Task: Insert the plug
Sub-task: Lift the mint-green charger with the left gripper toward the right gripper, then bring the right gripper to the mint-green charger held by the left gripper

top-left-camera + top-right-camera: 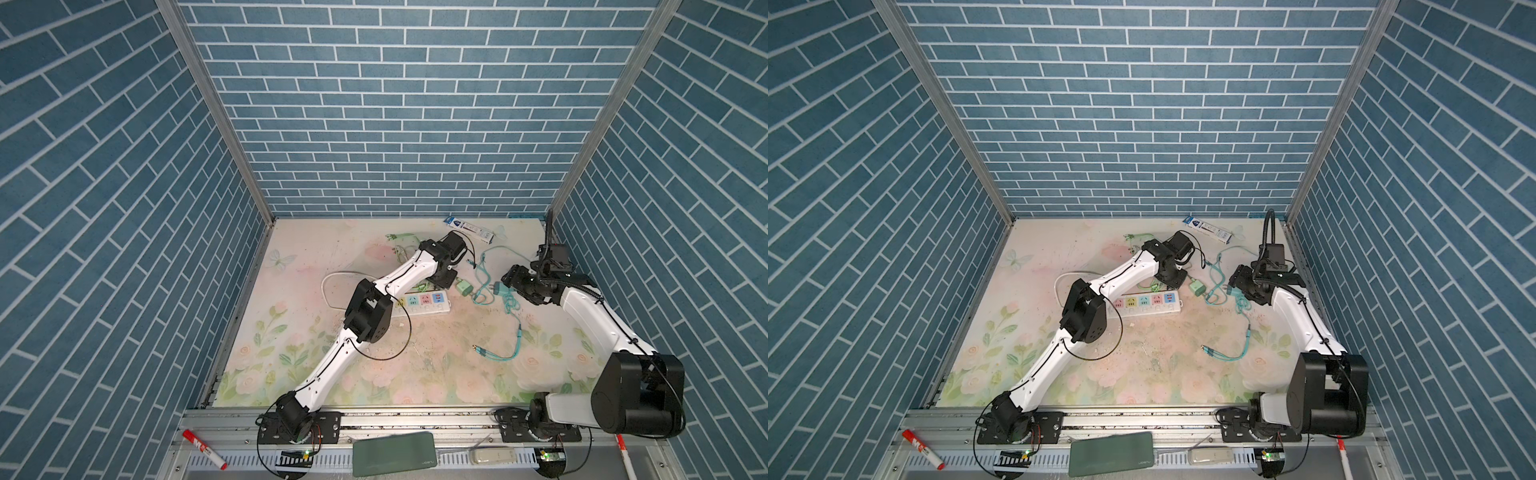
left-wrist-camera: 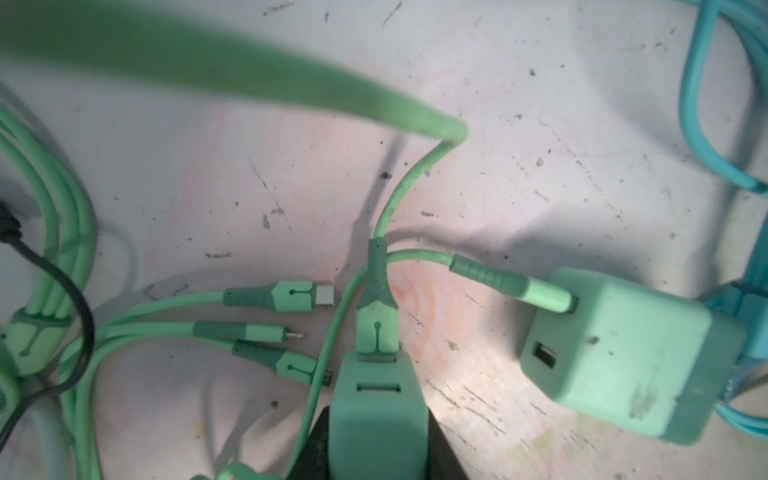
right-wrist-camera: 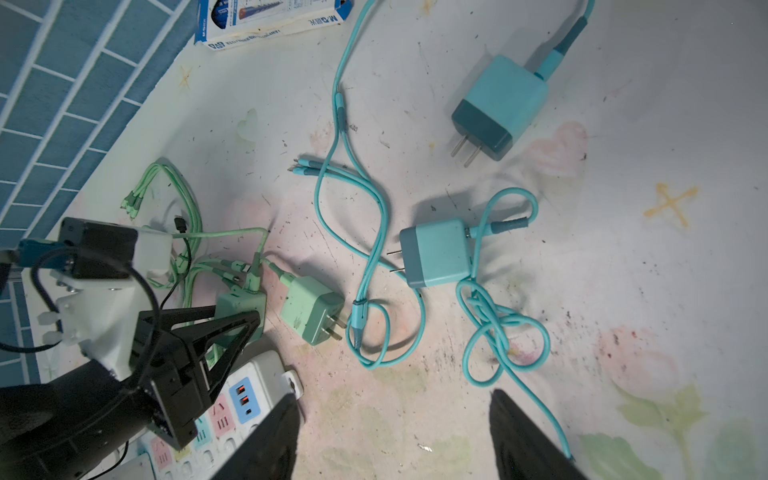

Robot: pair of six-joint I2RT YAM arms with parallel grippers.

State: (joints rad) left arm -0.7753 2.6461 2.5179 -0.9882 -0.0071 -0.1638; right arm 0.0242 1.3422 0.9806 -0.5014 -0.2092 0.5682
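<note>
A mint-green plug (image 2: 376, 415) is held fast in the left jaws, pinched at its sides between two black fingers (image 2: 313, 451). Its prongs are hidden. A green cable (image 2: 376, 328) is seated in the face of the plug away from the jaws, and three loose green connector ends (image 2: 291, 297) are spread on the scuffed worktop (image 2: 519, 124) close by. In the right wrist view the same plug (image 3: 240, 305) is seen just past the end of the white power strip (image 3: 266, 372). Whether it touches the worktop cannot be told.

In both top views the held plug is covered by the left arm's wrist (image 1: 442, 274), which is at about 1 o'clock from the power strip (image 1: 422, 305). A second green charger (image 1: 464, 286) is laid on its side at 3 o'clock from that wrist. It is clear of the jaws, and its two prongs (image 3: 334, 326) are bared.

Further toward 3 o'clock, two blue chargers (image 3: 436, 253) (image 3: 498, 104) are scattered among looped blue cables (image 3: 374, 232). The right jaws are spread wide and empty above this clutter, with their dark fingers (image 3: 270, 440) well apart. A blue-and-white box (image 1: 469, 228) lies at the worktop's 12 o'clock edge, near the brick-patterned wall (image 1: 395, 124).
</note>
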